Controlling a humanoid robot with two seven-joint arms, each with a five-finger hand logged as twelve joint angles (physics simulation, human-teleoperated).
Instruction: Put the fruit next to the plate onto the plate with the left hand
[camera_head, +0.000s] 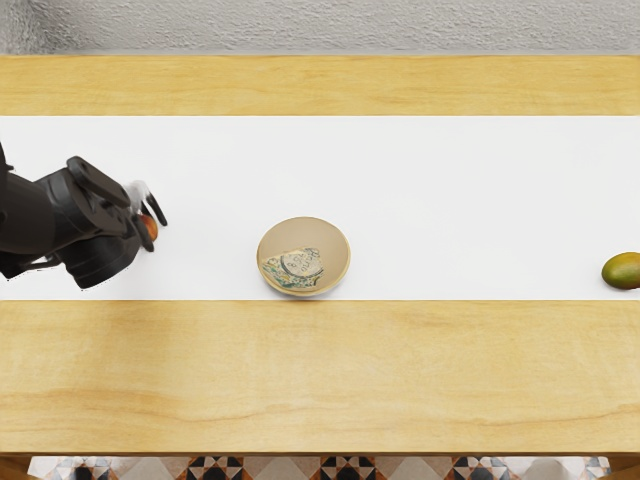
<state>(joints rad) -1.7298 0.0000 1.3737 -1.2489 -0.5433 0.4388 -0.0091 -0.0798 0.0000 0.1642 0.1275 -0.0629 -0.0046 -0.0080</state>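
- Fingers (156, 211) of the left hand (112, 232) are curled around a small, round orange-red fruit (149, 228). Only a sliver of it shows between them, so the hold reads as a grasp.
- Whether the orange-red fruit is lifted or rests on the white strip (450, 190) beneath the fingers cannot be told.
- Round beige ceramic plate (335, 245), with a grey-green pattern in its well, lies well apart from the fingers, on the side away from the arm. No fruit is on it.
- Progress, as a judgement: reach and grasp appear complete. The carry across to the plate, the lowering and the release are left.
- Oval green-and-orange fruit (622, 270) lies far beyond the plate from the fingers, at the picture's edge, with nothing touching it.
- Light wooden table (320, 370) carries the strip and everything on it.
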